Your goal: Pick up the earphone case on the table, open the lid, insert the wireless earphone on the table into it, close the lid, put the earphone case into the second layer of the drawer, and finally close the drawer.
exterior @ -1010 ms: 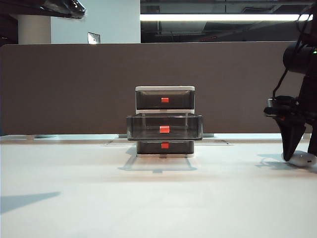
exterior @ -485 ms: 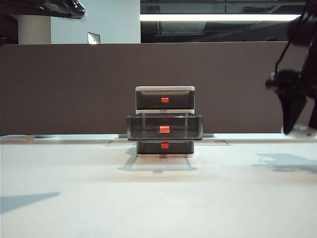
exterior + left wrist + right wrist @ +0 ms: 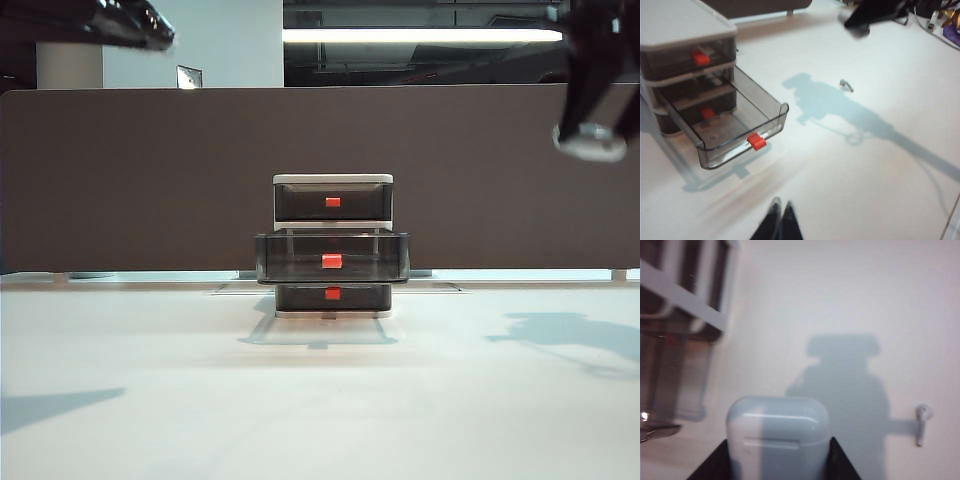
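A white table (image 3: pixel 320 400) is carrying one small drawer unit (image 3: pixel 333 245) with three dark see-through drawers, each with a red tab. The middle drawer (image 3: pixel 735 120) is standing pulled out and looks bare inside; the top and bottom drawers are sitting shut. A brown partition wall (image 3: pixel 140 180) is running behind the table's far edge.

The right gripper (image 3: pixel 590 120) is hanging high in the air at the right edge of the exterior view, well clear of the table. Its two dark fingers (image 3: pixel 840 465) are pressing on the sides of one white earphone case (image 3: pixel 777 437), with its lid (image 3: pixel 777 417) closed. One single earphone (image 3: pixel 921 424) is lying on the table, well apart from the drawer unit, just beside the arm's shadow.

The left gripper (image 3: pixel 780 217) is hovering above the table in front of the open drawer, its fingertips together and holding nothing. The broad stretch of table between the earphone and the drawers is lying open.
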